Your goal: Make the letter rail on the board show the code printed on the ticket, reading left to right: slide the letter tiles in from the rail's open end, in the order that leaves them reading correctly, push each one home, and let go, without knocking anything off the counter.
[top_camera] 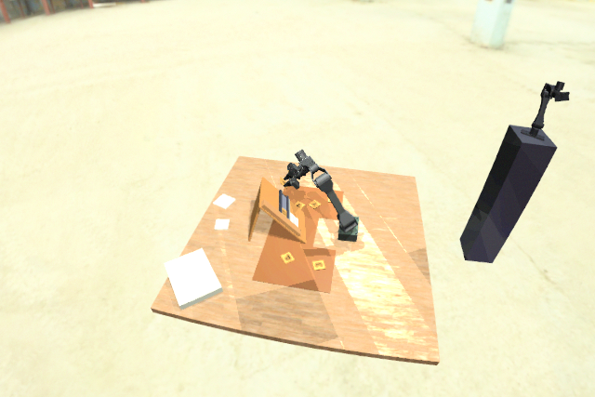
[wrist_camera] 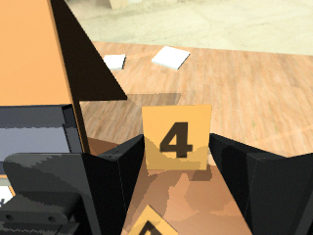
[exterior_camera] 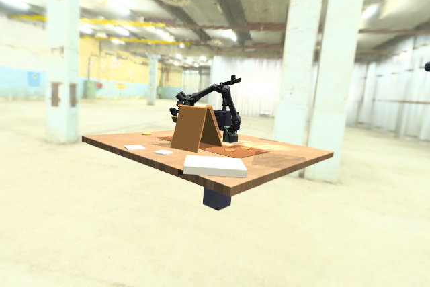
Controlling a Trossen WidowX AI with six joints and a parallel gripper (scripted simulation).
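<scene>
My gripper [top_camera: 286, 183] [exterior_camera: 174, 117] [wrist_camera: 175, 138] is shut on a yellow-orange tile marked 4. It holds the tile upright in the air beside the open end of the dark rail [top_camera: 281, 198] [wrist_camera: 29, 142], not touching it. The rail lies across the sloping orange board [top_camera: 269, 194] [exterior_camera: 189, 127] [wrist_camera: 29, 54]. One small yellow tile [top_camera: 284, 211] shows in the rail. The white ticket [top_camera: 293, 220] is lower on the board; its print is unreadable. Loose tiles lie near the board, including one at its front [top_camera: 287, 258], another [top_camera: 319, 264] and one behind [top_camera: 314, 204].
Brown mats [top_camera: 269, 272] lie under the loose tiles. Behind the board are two small white squares, one [top_camera: 224, 201] [exterior_camera: 134, 146] [wrist_camera: 171, 58] and another [top_camera: 221, 223] [exterior_camera: 162, 152] [wrist_camera: 114, 62]. A thick white slab [top_camera: 191, 277] [exterior_camera: 215, 165] lies near the counter's corner.
</scene>
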